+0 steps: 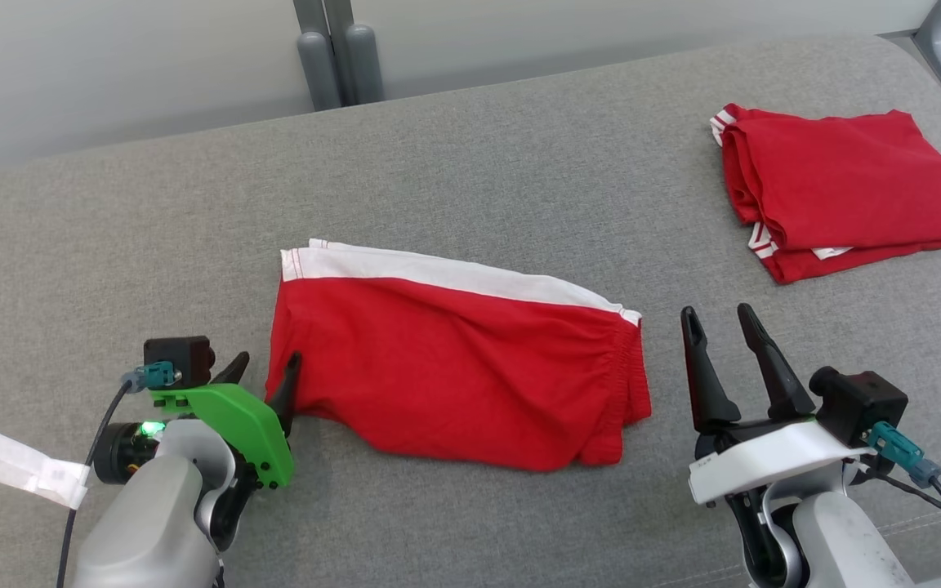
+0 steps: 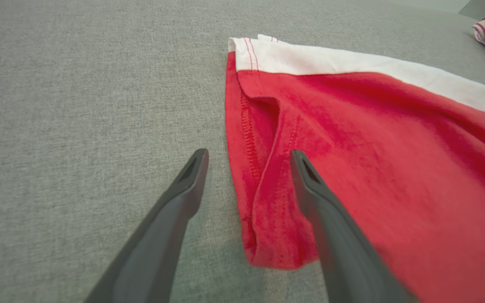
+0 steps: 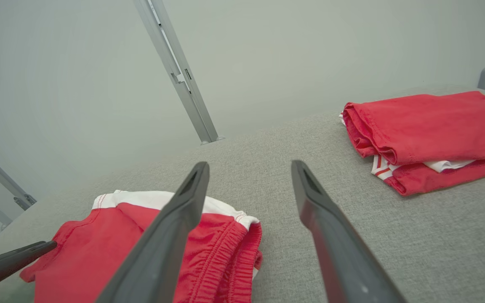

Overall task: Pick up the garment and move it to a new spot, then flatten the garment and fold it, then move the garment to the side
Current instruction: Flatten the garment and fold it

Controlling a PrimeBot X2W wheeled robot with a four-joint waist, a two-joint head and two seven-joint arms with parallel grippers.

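So in the head view the garment (image 1: 454,367), red shorts with a white band along the upper edge, lay pretty much dead centre of the frame, a bit below the middle, flat on the grey fabric surface (image 1: 479,163) with a few wrinkles. The gathered elastic waistband was at its right end and the hemmed leg end at its left.

The left gripper (image 1: 268,359) sat at the lower left of the frame, right at the shorts' left edge. Its jaws were spread wide and nothing was pinched. In the left wrist view one finger (image 2: 192,176) was over bare grey fabric and the other was over the red cloth, with the hemmed corner lying loose between them. Couldn't tell if that finger was actually touching the cloth or just above it.

The right gripper (image 1: 715,312) was at the lower right, just beside the waistband end but apart from it. It was also released, jaws wide, with only grey surface between the fingers.

Up in the upper right of the frame, well apart from all that, there was a second red garment (image 1: 842,192), folded into a neat stack with white-striped trim poking out at its left side. A white tag (image 1: 29,469) hung on the cable by the left arm, at the lower left edge.
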